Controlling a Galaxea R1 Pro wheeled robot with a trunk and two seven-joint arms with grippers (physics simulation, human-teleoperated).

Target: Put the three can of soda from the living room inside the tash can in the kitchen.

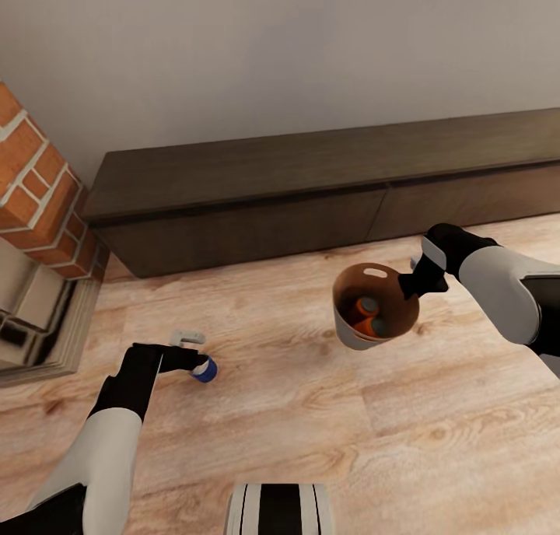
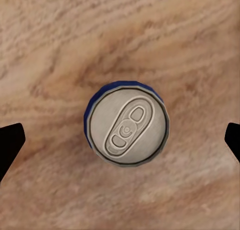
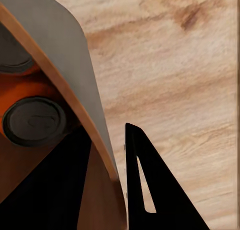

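A blue can of soda stands upright on the wood floor, its silvery top centred under my left gripper. That gripper is open, one black fingertip on each side and well apart from the can. My right gripper is shut on the rim of the tash can, one finger outside the wall and one inside. Two cans lie in its coppery inside: an orange one and another, whose dark top shows in the right wrist view.
A long dark low cabinet runs along the wall behind. The red-brick fireplace stands at the left. Open wood floor lies between the arms, and my base is at the near edge.
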